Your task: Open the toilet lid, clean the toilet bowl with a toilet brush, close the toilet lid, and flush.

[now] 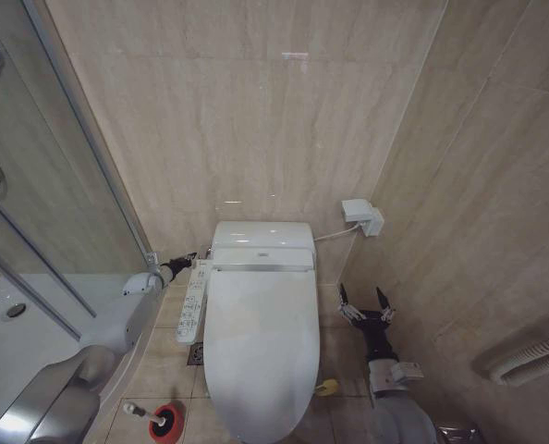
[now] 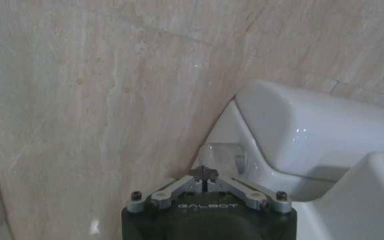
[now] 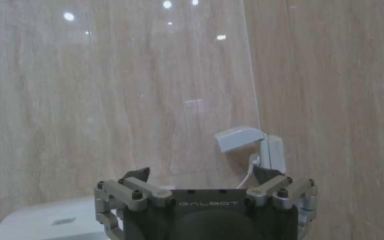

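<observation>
Head view shows our left gripper [image 1: 184, 265] pinched shut at the rear left corner of the toilet, beside the side control panel [image 1: 193, 301]. The toilet lid [image 1: 261, 347], glossy white and oval, lies closed just to its right, hiding the toilet bowl. Our right gripper [image 1: 366, 303] hangs spread open off the lid's right edge, apart from it. The toilet brush [image 1: 150, 414] stands in its red holder [image 1: 166, 424] on the tiled floor, front left, bristles hidden.
</observation>
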You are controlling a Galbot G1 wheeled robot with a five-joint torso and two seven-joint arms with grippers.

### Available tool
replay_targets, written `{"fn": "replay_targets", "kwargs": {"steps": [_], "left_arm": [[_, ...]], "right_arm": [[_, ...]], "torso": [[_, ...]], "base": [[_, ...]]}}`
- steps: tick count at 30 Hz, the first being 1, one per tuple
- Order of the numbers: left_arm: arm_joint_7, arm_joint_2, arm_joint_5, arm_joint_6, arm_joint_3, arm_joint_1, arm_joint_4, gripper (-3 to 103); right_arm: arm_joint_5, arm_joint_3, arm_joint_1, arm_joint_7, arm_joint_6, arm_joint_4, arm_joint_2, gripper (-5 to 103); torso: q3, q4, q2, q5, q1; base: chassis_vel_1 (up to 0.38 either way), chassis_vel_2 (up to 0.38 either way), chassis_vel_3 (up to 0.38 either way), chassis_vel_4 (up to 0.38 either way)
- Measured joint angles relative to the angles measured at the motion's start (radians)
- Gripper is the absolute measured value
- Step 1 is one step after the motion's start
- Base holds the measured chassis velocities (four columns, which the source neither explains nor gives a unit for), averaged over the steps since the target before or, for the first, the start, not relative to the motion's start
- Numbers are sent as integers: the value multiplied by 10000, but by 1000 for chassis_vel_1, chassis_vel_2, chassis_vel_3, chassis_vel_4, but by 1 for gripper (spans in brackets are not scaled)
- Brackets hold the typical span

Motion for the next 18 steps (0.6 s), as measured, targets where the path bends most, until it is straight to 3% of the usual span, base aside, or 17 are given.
{"fn": "replay_targets", "kwargs": {"steps": [18], "left_arm": [[160,-101,613,84,-203,185,193,0]], "right_arm": [[0,0,0,0,0,0,0,100]], "torso": [[0,1,0,2,0]], "base": [[0,0,0,0]]}}
